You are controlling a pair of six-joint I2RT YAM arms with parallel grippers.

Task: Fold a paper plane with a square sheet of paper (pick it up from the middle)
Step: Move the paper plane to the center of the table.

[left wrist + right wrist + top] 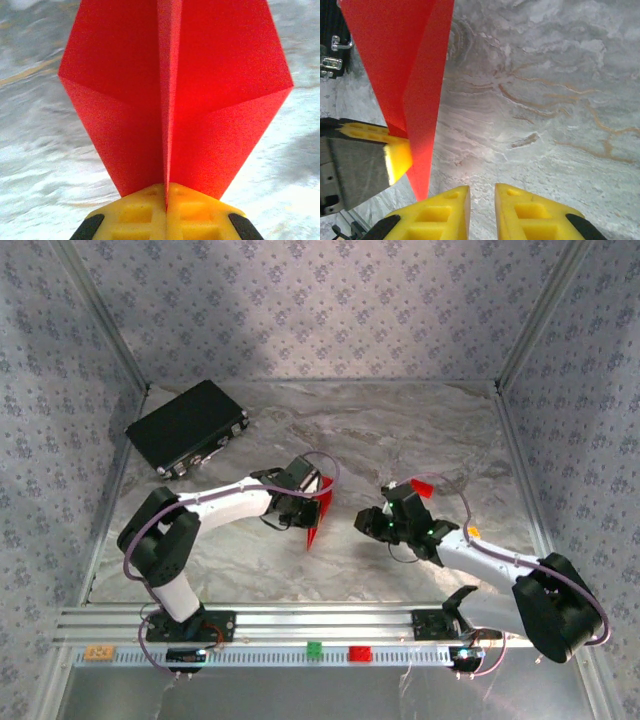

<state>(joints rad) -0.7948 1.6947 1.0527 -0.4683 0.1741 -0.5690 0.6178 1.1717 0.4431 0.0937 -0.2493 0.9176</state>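
Grey marbled table [420, 430] is enclosed by patterned grey walls and an aluminium frame. A flat black box [187, 427] is laid near the far left corner, well apart from both arms. Along the rail at the near edge, 3 small blocks are set: an orange one [99, 651] at the left, then a green one [314, 649] and a red one [359, 653] close together near the middle.

The paper plane [322, 508] is found over the middle of the table, gripped by the left gripper [305, 502]. From above, its red body is seen narrowing to a sharp tip directed toward the near edge. In the left wrist view, the centre crease is pinched between the 2 yellow fingers [135, 215], which are clenched tight on it, and 2 red flaps are spread out to either side of the crease. The grip is placed on the narrow end, near the tip. The plane seems to be lifted off the table, though contact at the tip cannot be ruled out from these angles.

The right gripper [372, 523] is positioned just beside the plane, facing it from the right. In the right wrist view, its yellow fingers [440, 212] are parted by a narrow gap, and nothing is grasped: bare marbled surface is seen between them. The tip of the plane is seen just above the left-hand finger in that view, and no contact is seen.
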